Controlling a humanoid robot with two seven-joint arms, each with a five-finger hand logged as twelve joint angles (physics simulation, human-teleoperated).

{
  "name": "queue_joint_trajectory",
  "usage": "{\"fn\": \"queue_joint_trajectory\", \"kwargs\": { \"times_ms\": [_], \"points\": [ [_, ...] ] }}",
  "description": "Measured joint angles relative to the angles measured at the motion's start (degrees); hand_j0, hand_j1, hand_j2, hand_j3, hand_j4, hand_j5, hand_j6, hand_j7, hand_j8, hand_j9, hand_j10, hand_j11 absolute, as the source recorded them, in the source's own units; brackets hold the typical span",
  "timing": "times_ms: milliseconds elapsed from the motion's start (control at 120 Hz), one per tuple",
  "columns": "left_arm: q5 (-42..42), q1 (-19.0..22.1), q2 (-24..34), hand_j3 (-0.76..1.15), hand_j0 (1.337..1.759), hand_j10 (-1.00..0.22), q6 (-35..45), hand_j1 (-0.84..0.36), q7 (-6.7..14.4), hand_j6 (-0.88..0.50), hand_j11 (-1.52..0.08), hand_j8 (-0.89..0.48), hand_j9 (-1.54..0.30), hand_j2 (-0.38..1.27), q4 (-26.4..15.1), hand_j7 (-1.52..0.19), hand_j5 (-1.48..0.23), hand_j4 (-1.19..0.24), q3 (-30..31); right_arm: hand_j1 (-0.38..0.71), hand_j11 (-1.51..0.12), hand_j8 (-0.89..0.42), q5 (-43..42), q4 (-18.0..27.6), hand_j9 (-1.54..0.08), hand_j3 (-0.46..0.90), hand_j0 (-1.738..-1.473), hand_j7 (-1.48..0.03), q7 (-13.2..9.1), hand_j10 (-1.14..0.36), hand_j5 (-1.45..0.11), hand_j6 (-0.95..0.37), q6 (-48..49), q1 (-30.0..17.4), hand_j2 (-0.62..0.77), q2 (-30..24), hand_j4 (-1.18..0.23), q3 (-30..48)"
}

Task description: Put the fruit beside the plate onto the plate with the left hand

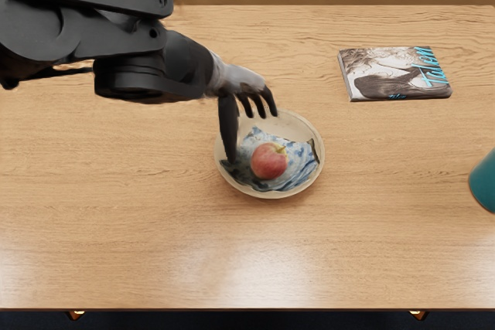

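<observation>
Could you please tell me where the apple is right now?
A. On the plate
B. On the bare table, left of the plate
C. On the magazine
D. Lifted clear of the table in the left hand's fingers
A: the apple rests in the middle of the plate, while the left hand hovers over the plate's left rim with its fingers spread and not closed on the fruit.

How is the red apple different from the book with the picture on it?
The round red apple is ball-shaped; the flat picture-covered book is a rectangle. The apple sits on the round cream plate with blue pattern; the book lies straight on the wooden table. The apple is beside the robot's left hand; the book is far from it. Neither is being held.
</observation>
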Motion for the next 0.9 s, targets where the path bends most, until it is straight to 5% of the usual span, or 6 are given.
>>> {"fn": "queue_joint_trajectory", "kwargs": {
  "times_ms": [208, 433, 633, 900],
  "points": [
    [-2.9, 8.0, 21.9, 0.00, 1.658, -0.27, -17.4, 0.03, 0.0, -0.26, -0.35, -0.26, -0.35, 0.06, -0.2, -0.35, -0.35, -0.27, -10.1, -0.31, -0.05, -0.03, 0.0, 0.0, -0.05, 0.00, -1.658, -0.05, 0.0, -0.03, -0.05, -0.03, 0.0, 0.0, -0.01, 0.0, -0.03, 0.0],
    [-5.1, 23.3, 39.0, 0.00, 1.658, -0.26, -26.8, 0.04, 0.0, -0.26, -0.34, -0.26, -0.34, 0.05, 0.0, -0.34, -0.34, -0.26, -22.6, -0.31, -0.05, -0.03, 0.0, 0.0, -0.05, 0.00, -1.658, -0.05, 0.0, -0.03, -0.05, -0.03, 0.0, 0.0, -0.01, 0.0, -0.03, 0.0],
    [-12.6, 35.4, 42.6, 0.00, 1.658, -0.26, -27.8, 0.04, -0.1, -0.26, -0.33, -0.26, -0.33, 0.05, 5.6, -0.33, -0.33, -0.26, -27.5, -0.31, -0.05, -0.03, 0.0, 0.0, -0.05, 0.00, -1.658, -0.05, 0.0, -0.03, -0.05, -0.03, 0.0, 0.0, -0.01, 0.0, -0.03, 0.0],
    [-17.1, 39.8, 41.5, 0.00, 1.658, -0.25, -28.0, 0.05, -0.1, -0.25, -0.33, -0.25, -0.33, 0.05, 17.9, -0.33, -0.33, -0.25, -28.7, -0.31, -0.05, -0.03, 0.0, 0.0, -0.05, 0.00, -1.658, -0.05, 0.0, -0.03, -0.05, -0.03, 0.0, 0.0, -0.01, 0.0, -0.03, 0.0]
  ]
}}
